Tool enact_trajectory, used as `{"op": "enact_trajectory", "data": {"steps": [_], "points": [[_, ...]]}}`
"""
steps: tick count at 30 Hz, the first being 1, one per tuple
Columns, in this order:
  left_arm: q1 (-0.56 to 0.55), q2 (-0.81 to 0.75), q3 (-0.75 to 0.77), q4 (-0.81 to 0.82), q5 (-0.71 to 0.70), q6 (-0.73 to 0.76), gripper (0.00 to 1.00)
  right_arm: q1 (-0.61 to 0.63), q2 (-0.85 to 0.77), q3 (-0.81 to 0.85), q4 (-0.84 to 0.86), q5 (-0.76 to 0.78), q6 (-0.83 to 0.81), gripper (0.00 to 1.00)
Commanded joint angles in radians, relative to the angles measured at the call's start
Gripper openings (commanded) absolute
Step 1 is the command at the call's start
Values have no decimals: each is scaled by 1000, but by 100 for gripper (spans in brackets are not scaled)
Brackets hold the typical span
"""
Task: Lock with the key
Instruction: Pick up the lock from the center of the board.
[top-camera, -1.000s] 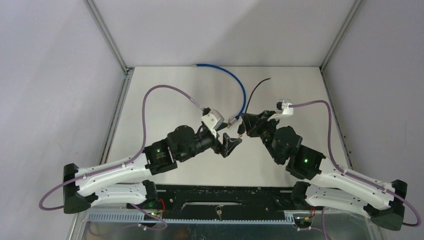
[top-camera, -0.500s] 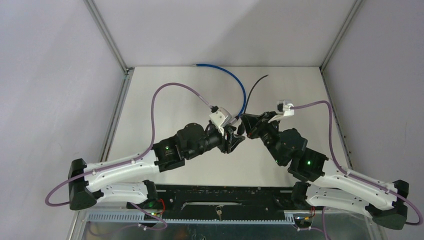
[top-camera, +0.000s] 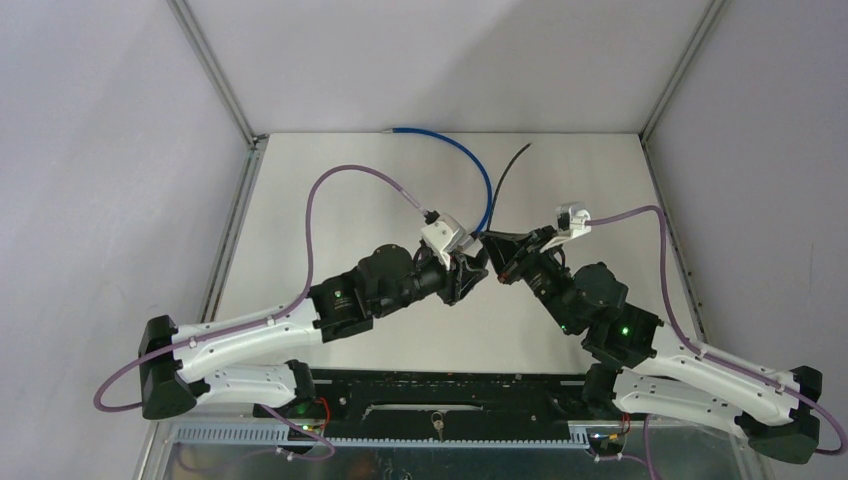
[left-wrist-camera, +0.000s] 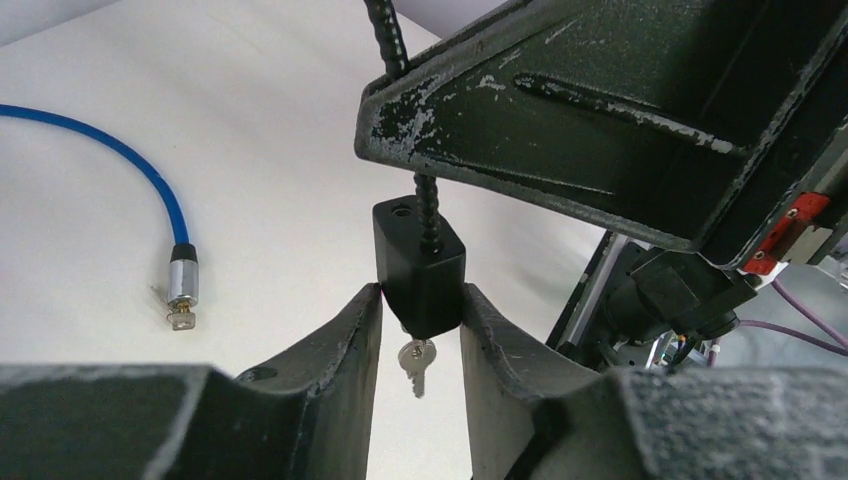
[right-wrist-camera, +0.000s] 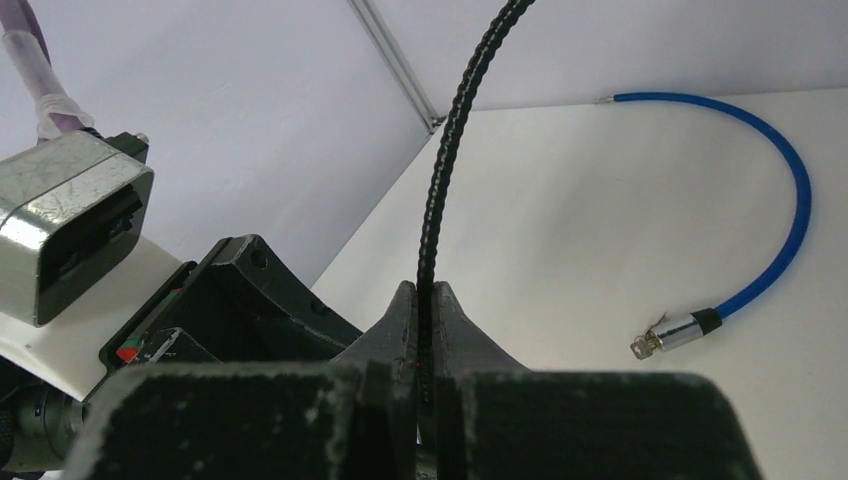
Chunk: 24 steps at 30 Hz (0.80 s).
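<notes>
A black lock body (left-wrist-camera: 420, 265) hangs in the air on its ribbed black cable (right-wrist-camera: 455, 130). A small silver key (left-wrist-camera: 416, 362) dangles under the body. In the left wrist view my left gripper (left-wrist-camera: 420, 295) is part open around the lock body, one finger on each side. My right gripper (right-wrist-camera: 427, 290) is shut on the black cable just above the body. From above, the two grippers meet over the middle of the table, the left gripper (top-camera: 473, 272) beside the right gripper (top-camera: 492, 256). The cable's free end (top-camera: 510, 170) points towards the back.
A blue cable lock (top-camera: 472, 160) lies curved on the white table (top-camera: 330, 200) at the back. Its silver end piece (left-wrist-camera: 182, 280) with a small key rests close to the grippers. Metal frame posts (top-camera: 215, 75) and grey walls close in the table.
My left arm has moved only a little, and its jaws have narrowed from wide open around the black lock body. The right arm shifted slightly, still gripping the cable.
</notes>
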Motion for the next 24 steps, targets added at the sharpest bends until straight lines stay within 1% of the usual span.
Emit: {"op": "enact_trajectory", "data": {"steps": [1, 4, 8, 14, 15, 16, 17, 19, 21, 22, 24], "points": [[8, -1, 79, 41, -4, -14, 37, 5, -19, -8, 60, -45, -27, 0], [9, -4, 80, 42, -4, -11, 36, 6, -20, -9, 51, -43, -25, 0], [8, -9, 74, 47, -22, -2, 30, 5, -20, -8, 40, -44, -19, 0], [8, -27, 54, 88, -10, 47, 30, 5, -15, -8, 15, -51, 7, 0], [8, -31, 48, 100, -10, 55, 34, 5, -15, -8, 9, -52, 10, 0], [8, -36, 38, 112, -11, 63, 41, 5, -15, -8, 4, -53, 18, 0], [8, -43, 29, 127, -13, 71, 46, 5, -14, -9, -1, -52, 23, 0], [8, -53, 12, 158, -13, 87, 52, 4, -15, -9, -8, -53, 37, 0], [7, -60, -3, 181, -17, 100, 63, 3, -16, -9, -16, -55, 53, 0], [7, -63, -11, 190, -24, 106, 64, 4, -18, -9, -18, -57, 62, 0], [7, -63, -14, 194, -38, 114, 64, 3, -21, -9, -22, -63, 79, 0]]}}
